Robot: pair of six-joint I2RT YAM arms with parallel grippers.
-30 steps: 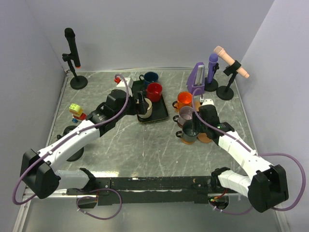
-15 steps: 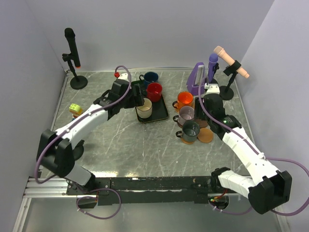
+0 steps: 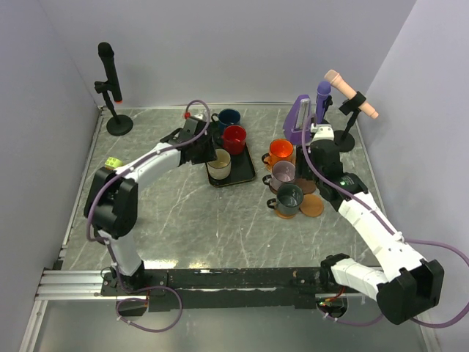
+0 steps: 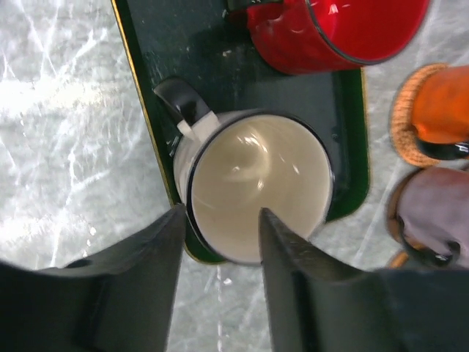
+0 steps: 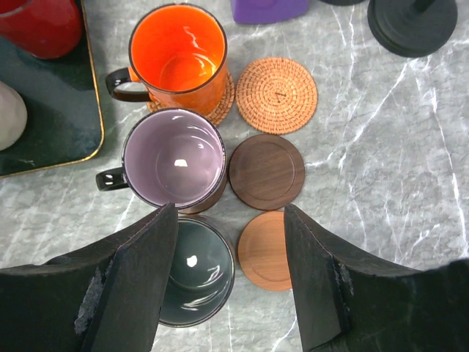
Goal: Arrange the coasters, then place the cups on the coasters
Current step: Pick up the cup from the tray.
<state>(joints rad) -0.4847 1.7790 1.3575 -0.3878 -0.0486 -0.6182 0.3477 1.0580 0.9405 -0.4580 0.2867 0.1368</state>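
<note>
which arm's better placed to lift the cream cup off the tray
Left. The left gripper straddles the wall of the cream cup on the tray, one finger inside and one outside. The right gripper hangs open above the mauve cup, off to the side of the tray.

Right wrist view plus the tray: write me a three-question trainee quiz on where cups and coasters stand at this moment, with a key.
1. Multiple choice: in the right wrist view, how many coasters carry no cup? A two, B three, C four.
2. True or false: the orange cup stands on a woven coaster.
3. Short answer: which cup's rim lies between the fingers of the left claw, and what is that cup standing on?

Key: 1 B. 2 true. 3 the cream cup, standing on the black tray.
</note>
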